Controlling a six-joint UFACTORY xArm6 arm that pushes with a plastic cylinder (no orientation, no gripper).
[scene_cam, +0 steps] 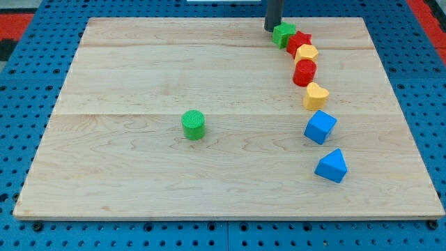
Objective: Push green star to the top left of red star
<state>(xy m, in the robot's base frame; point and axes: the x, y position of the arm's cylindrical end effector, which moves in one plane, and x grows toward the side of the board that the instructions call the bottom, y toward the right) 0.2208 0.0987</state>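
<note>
The green star (283, 33) lies near the view's top, right of centre, touching the red star (299, 40) on that star's upper left. My tip (270, 28) is at the green star's left edge, touching or nearly touching it. The rod rises out of the view's top.
Below the red star runs a curved chain of blocks: a yellow pentagon-like block (306, 53), a red cylinder (304, 72), a yellow heart (316, 95), a blue cube (320, 127) and a blue triangular block (332, 166). A green cylinder (193, 125) stands alone left of centre on the wooden board (139, 70).
</note>
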